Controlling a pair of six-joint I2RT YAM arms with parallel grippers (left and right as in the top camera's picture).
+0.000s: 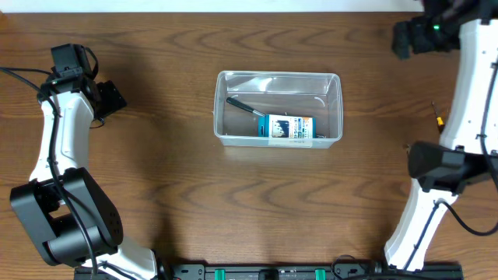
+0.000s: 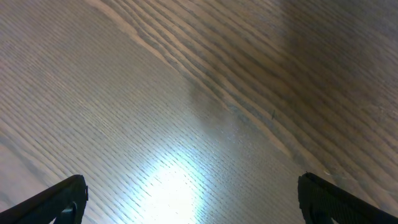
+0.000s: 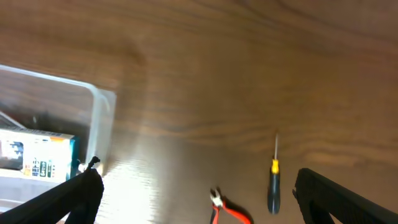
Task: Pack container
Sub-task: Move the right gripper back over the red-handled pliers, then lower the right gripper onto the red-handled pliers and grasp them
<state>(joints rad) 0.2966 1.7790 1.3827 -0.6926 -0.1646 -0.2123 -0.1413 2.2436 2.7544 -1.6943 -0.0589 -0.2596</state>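
- The container [image 1: 311,97] sits at the middle of the table [image 1: 156,171], long side running left to right, well apart from both arms.
- Inside it, a blue-and-white box [image 1: 289,127] lies along the wall nearest the robot. A dark-handled tool [image 1: 243,106] slants across the left part, and the rest of the floor is free.
- On the wood off its right end, the right wrist view shows a screwdriver [image 3: 273,183] with a yellow-and-black handle. Near it are red-handled pliers [image 3: 229,213], cut off by the frame's edge. These look like the pieces left to pack, so the job seems partly done.
- What could go wrong: the screwdriver is thin and lies flat, so a claw closing too high or off its line would likely roll it away or pinch air.
- The two tools lie close together, so a wide descent on one could knock the other askew.
- The container looks like light plastic. A tool carried in too low could catch the rim and shove it, and the box already takes up room along one wall.
- The right claw [image 3: 198,180] has its fingers spread wide. It grips nothing, touches nothing, and hovers over the table near the two tools.
- The left claw [image 2: 191,183] is likewise wide apart and empty, with only bare wood beneath it, far to the container's left.
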